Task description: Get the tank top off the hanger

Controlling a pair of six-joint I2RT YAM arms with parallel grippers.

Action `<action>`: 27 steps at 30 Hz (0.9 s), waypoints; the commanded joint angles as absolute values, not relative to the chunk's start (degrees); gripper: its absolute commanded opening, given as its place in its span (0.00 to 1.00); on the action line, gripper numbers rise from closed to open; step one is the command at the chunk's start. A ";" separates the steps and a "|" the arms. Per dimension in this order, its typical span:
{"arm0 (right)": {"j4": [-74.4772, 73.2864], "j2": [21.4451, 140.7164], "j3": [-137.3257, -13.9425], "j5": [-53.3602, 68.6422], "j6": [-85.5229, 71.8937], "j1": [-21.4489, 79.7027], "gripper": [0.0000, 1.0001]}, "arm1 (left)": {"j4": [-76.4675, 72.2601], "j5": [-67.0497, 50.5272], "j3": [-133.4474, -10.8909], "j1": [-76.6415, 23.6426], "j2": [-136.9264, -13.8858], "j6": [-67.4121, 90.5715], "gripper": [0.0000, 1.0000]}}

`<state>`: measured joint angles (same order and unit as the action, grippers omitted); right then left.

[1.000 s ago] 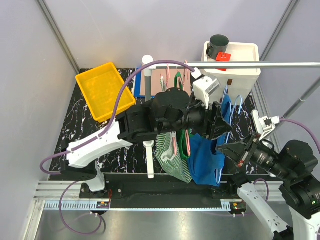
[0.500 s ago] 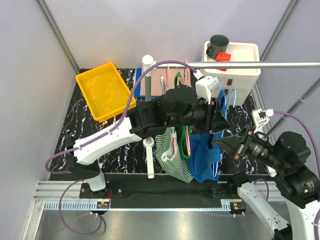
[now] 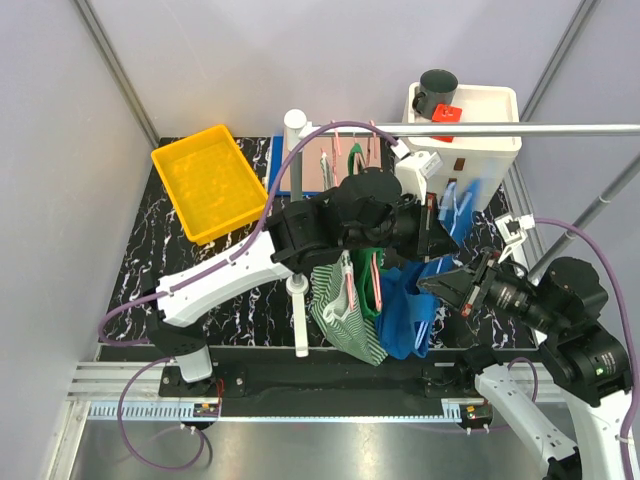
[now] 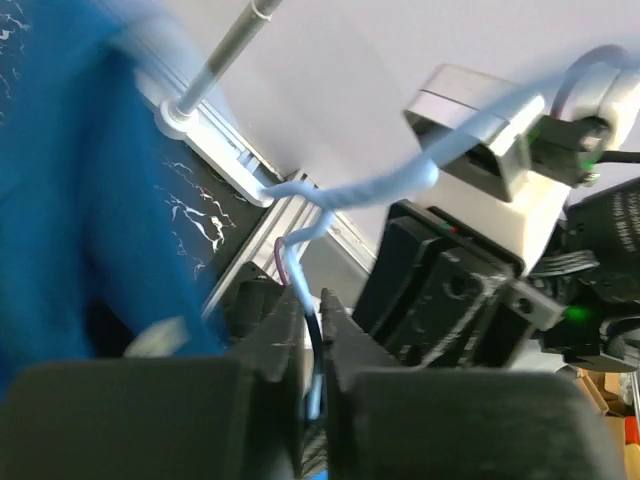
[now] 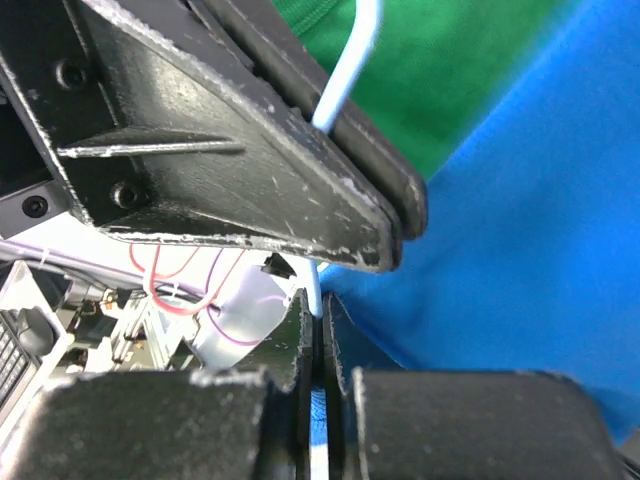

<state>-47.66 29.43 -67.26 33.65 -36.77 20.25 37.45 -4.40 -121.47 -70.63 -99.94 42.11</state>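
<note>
Now both arms grip the hanger (image 4: 370,185): left jaws pinched shut on its pale-blue wire; right jaws likewise closed on that wire, close by the left pair; the blue tank top (image 3: 405,315) hangs from this hanger near the rail (image 3: 500,129), beside a green garment (image 5: 430,70) and a striped one (image 3: 345,320); whether the hook sits on the rail I cannot tell. Likely risks: two grips on one thin wire could bend it if the arms pull apart; a strap may snag on the hanger's shoulder; neighbouring clothes could be dragged along.
</note>
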 commanded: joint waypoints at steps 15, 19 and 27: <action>-64.68 29.61 -83.22 9.61 -51.56 20.57 0.70 | 34.72 -6.58 -115.84 -68.20 -92.37 34.63 0.00; -59.87 32.78 -82.89 6.06 -57.03 20.48 0.55 | 34.72 -9.05 -116.28 -68.12 -92.46 35.59 0.00; -50.36 39.55 -84.63 12.04 -51.95 20.48 0.46 | 34.63 -10.37 -115.05 -68.12 -91.23 37.18 0.00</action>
<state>-56.31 36.93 -83.22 11.22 -55.02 20.25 38.63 -8.25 -114.89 -68.18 -94.83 36.49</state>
